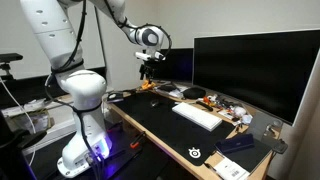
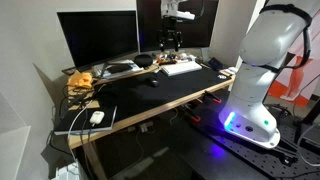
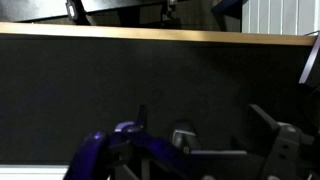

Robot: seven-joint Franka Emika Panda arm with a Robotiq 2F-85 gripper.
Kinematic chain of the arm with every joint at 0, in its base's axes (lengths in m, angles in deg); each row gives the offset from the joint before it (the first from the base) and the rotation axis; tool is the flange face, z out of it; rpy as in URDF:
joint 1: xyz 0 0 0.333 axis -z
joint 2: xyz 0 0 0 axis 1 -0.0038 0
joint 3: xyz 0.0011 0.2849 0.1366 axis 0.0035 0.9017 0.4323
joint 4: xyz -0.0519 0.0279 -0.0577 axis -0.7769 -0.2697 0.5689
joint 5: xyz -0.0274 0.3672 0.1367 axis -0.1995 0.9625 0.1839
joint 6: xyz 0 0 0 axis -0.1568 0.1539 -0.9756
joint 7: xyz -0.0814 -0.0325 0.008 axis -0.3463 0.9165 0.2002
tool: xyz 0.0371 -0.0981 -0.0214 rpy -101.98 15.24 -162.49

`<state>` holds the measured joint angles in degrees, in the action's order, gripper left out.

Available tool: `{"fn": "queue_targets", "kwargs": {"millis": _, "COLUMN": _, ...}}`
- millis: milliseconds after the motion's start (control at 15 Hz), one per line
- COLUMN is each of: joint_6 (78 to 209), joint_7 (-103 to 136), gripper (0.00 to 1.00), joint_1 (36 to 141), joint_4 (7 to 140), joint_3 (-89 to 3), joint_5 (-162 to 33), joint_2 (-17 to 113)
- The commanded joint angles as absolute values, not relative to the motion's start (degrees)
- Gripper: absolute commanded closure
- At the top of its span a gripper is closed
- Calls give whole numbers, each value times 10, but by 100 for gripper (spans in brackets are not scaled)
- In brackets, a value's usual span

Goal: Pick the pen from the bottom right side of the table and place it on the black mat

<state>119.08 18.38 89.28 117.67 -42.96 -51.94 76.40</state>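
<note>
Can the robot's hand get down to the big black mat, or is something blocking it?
Probably yes. The gripper hangs above the black mat, and the wrist view shows a dark computer mouse on the mat below it, between the open fingers.

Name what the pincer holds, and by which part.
Nothing. The pincer hangs above the black mat, and the dim wrist view shows it open, gripping nothing.

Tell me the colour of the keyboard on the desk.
The keyboard is white, seen best in an exterior view.
</note>
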Motion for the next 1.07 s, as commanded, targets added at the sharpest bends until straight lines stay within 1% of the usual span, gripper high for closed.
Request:
{"fn": "queue_targets", "kwargs": {"millis": 0, "joint_6": 1190, "joint_7": 185, "gripper": 0, "joint_1": 901, "joint_4": 1176, "joint_3": -422, "joint_5": -518, "joint_2": 764}}
{"fn": "queue_targets", "kwargs": {"millis": 267, "joint_6": 1193, "joint_7": 185, "gripper": 0, "joint_1": 900, "joint_4": 1174, "joint_3": -418, "joint_5": -524, "joint_2": 762}}
{"fn": "queue_targets", "kwargs": {"millis": 1000, "joint_6": 1197, "joint_7": 212, "gripper": 0, "joint_1": 942, "joint_4": 1172, "joint_3": -453, "joint_5": -545, "joint_2": 763}}
